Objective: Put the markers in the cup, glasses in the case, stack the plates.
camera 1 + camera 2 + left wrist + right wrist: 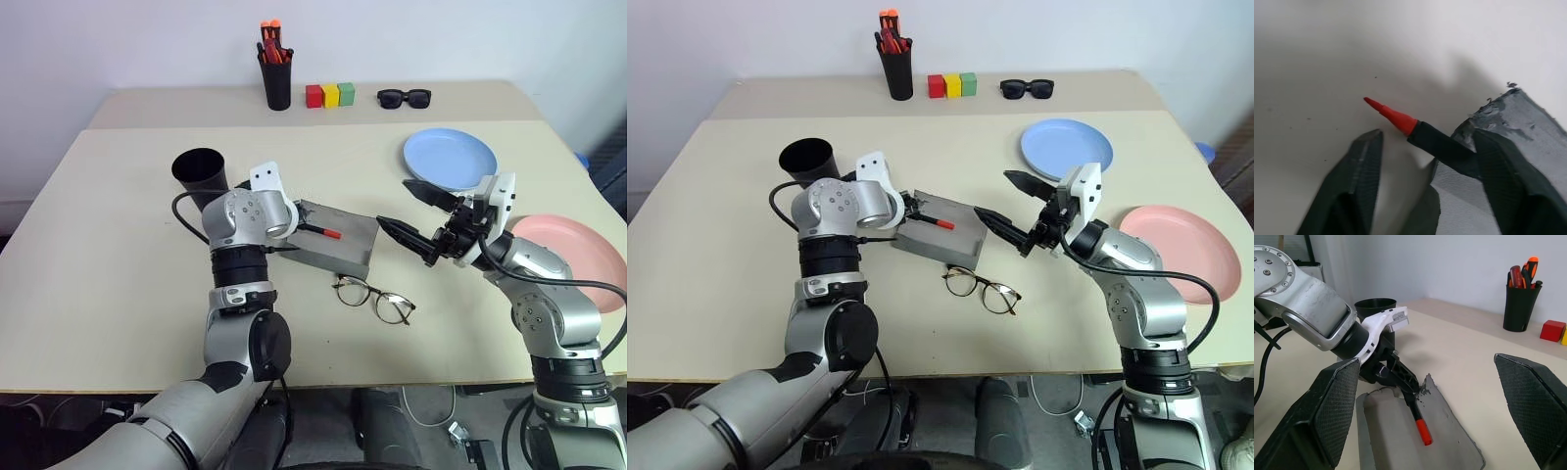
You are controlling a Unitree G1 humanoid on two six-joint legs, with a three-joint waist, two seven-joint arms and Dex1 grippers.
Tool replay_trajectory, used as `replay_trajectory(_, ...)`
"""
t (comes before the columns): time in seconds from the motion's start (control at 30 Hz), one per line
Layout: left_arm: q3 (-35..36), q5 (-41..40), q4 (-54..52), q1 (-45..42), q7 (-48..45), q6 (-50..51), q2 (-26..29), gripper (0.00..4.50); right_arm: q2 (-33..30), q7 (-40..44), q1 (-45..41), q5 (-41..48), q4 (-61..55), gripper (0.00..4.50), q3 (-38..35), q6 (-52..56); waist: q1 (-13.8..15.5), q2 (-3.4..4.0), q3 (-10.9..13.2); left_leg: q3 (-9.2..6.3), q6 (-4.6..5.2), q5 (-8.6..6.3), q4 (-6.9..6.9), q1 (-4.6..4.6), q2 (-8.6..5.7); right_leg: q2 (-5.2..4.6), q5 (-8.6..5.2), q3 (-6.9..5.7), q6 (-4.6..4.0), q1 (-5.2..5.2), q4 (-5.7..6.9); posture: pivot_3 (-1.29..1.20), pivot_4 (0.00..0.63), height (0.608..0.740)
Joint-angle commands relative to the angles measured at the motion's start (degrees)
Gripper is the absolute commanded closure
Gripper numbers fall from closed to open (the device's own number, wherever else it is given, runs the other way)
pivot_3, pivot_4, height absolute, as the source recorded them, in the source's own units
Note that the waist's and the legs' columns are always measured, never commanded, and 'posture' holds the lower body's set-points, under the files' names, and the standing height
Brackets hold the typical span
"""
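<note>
A black marker [318,230] with a red tip lies on top of the grey case [343,250], its tail at the case's back-left edge. My left gripper [294,227] is at that edge, its fingers [1359,166] apart on either side of the marker [1435,142], with a gap on one side. The black cup [201,174] stands just behind the left arm. The wire-rimmed glasses [374,299] lie on the table in front of the case. My right gripper [392,203] hovers wide open to the right of the case. The blue plate [451,159] and the pink plate [573,257] lie apart on the right.
Along the back stand a black pen holder [277,83] with red- and orange-handled screwdrivers, three coloured blocks [329,95] and black sunglasses [405,97]. The pink plate reaches close to the table's right edge.
</note>
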Motion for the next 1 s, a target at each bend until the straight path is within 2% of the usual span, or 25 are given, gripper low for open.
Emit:
replay_trajectory(0.03,-2.64,-0.01,-0.28,-1.31,0.47,-0.35,-5.76,1.33,-0.48,0.21,-0.35,0.30,-1.61,0.00,-0.80,-0.61,0.01,0.00,0.00,0.00,0.00,0.00,0.00,0.00,0.00,0.00,0.00,0.00,0.00,0.00,0.00,0.00,0.150,0.740)
replay_trajectory(0.27,-1.02,-2.07,0.14,-1.21,0.92,-1.83,-6.15,1.33,-0.33,0.06,-0.64,0.21,-1.68,0.00,-0.62,-0.66,0.00,0.00,0.00,0.00,0.00,0.00,0.00,0.00,0.00,0.00,0.00,0.00,0.00,0.00,0.00,0.00,0.150,0.740)
replay_trajectory(0.37,-1.79,-1.90,0.49,-1.25,1.35,-1.97,-5.52,2.18,-0.24,0.05,-0.84,0.19,-1.51,0.00,-0.57,-0.72,0.01,0.00,0.00,0.00,0.00,0.00,0.00,-0.01,0.00,0.00,0.00,0.00,0.00,0.00,0.00,0.00,0.150,0.740)
replay_trajectory(0.5,-1.59,-2.11,0.83,-1.45,1.86,-1.45,-5.26,4.20,-0.07,0.13,-1.07,0.21,-1.32,0.00,-0.42,-0.80,0.02,0.00,0.00,0.00,0.00,0.00,0.00,0.00,0.00,0.00,0.00,0.00,0.00,0.00,0.00,0.00,0.150,0.740)
replay_trajectory(0.53,-1.68,-2.12,0.83,-1.47,1.87,-1.31,-5.19,4.48,-0.04,0.14,-1.12,0.20,-1.31,0.00,-0.38,-0.81,0.03,0.01,0.00,0.00,0.00,0.00,0.00,0.01,0.00,0.00,0.00,0.00,0.00,0.00,0.00,0.00,0.150,0.740)
replay_trajectory(0.97,-3.06,-1.22,1.18,-1.70,3.00,-2.48,-4.78,4.48,0.08,0.16,-1.23,0.11,-1.10,0.00,-0.30,-1.02,0.08,0.01,0.00,0.00,0.00,0.00,0.00,0.04,0.00,0.00,0.00,0.00,0.00,0.04,0.00,0.00,0.150,0.740)
replay_trajectory(1.0,-1.13,-2.55,1.44,-1.81,3.03,-3.07,-5.28,4.23,0.10,0.12,-1.31,0.09,-1.05,0.00,-0.28,-1.03,0.08,0.01,0.00,0.00,0.00,0.00,0.00,0.04,0.00,0.00,0.00,0.00,0.00,0.04,0.00,0.00,0.150,0.740)
